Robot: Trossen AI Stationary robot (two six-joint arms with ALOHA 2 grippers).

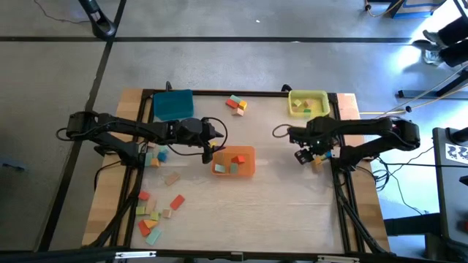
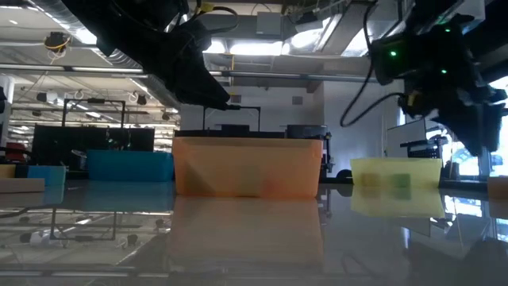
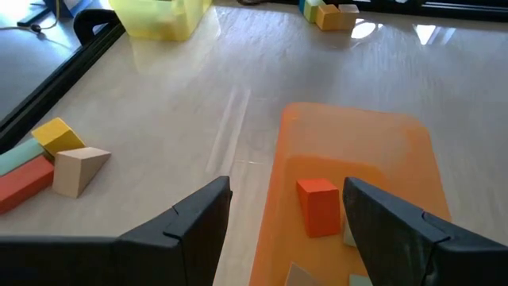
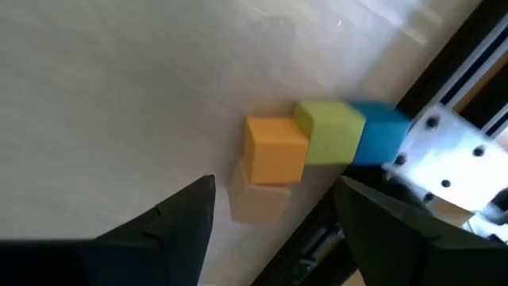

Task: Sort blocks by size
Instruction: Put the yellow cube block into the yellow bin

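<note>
We note the right pincer (image 4: 274, 210), jaws apart and empty, poised over an orange block (image 4: 275, 149) beside green and blue ones at the bench edge — likely the next pick; left pincer (image 3: 287, 208) hangs apart above the orange tray (image 3: 357, 151), holding nothing

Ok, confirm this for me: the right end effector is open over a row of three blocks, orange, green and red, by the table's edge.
Not quite. The right wrist view shows the right end effector open over three blocks in a row by the table's edge, but they are an orange block, a green block and a blue block, not red.
</note>
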